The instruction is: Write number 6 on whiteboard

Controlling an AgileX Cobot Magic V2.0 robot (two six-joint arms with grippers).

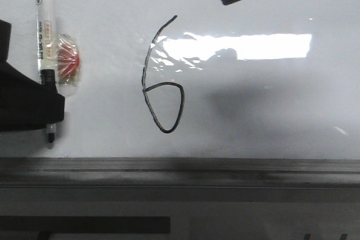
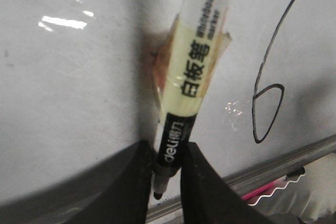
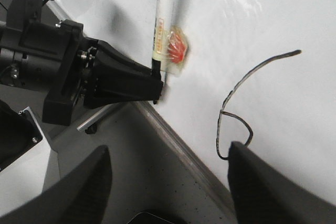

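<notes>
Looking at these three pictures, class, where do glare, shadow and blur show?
Front view: bright rectangular glare on the whiteboard meets the number 6; a soft shadow lies below it. Left wrist view: the marker is blurred. Right wrist view: the right gripper fingers are dark and soft.

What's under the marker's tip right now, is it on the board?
The marker, clamped by the left gripper, has bare whiteboard under its tip, left of the number 6. Whether the tip touches cannot be told; the fingers hide the lower barrel.
</notes>
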